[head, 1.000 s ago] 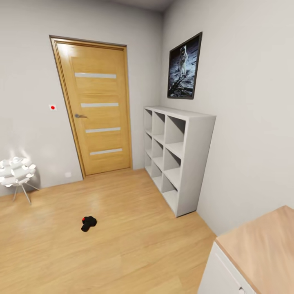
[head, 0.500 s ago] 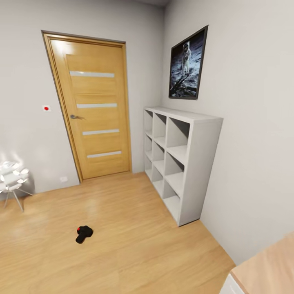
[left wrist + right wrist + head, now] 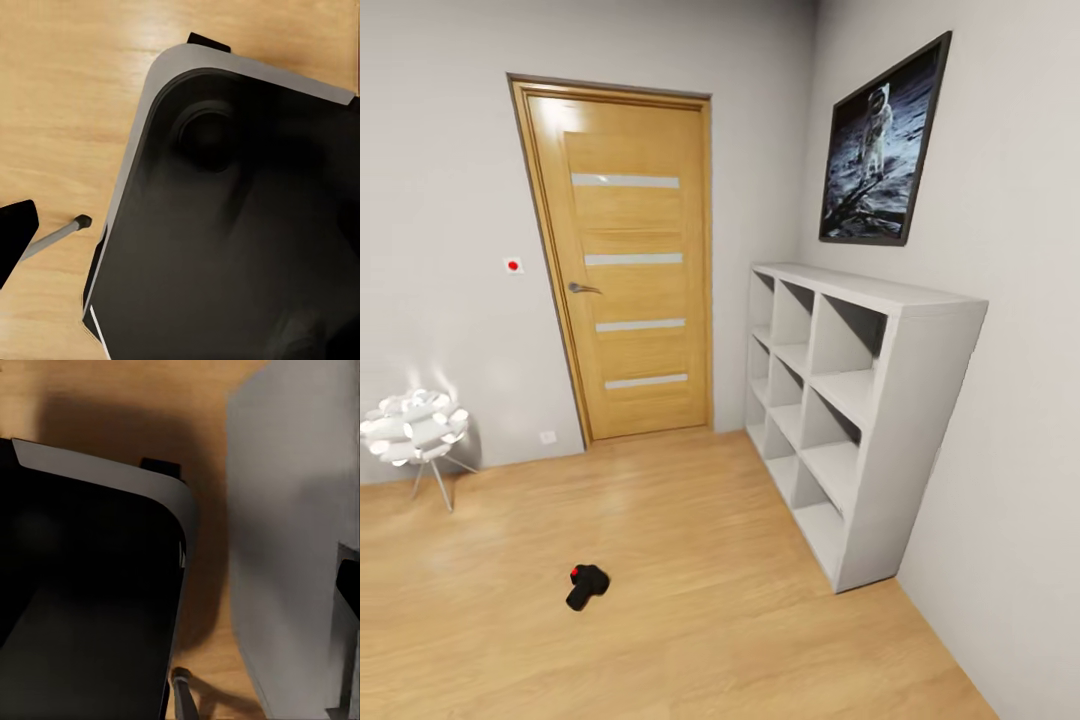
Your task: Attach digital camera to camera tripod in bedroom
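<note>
Where the light wood floor (image 3: 710, 600) runs toward the closed wooden door (image 3: 630, 265), we see the small black digital camera (image 3: 587, 586) with its red button lying alone, well apart from the white cube shelf (image 3: 860, 400) along the wall and the white spiky lamp (image 3: 415, 428). A framed astronaut picture (image 3: 880, 150) hangs above the shelf. We cannot tell how either arm's fingers stand.
</note>
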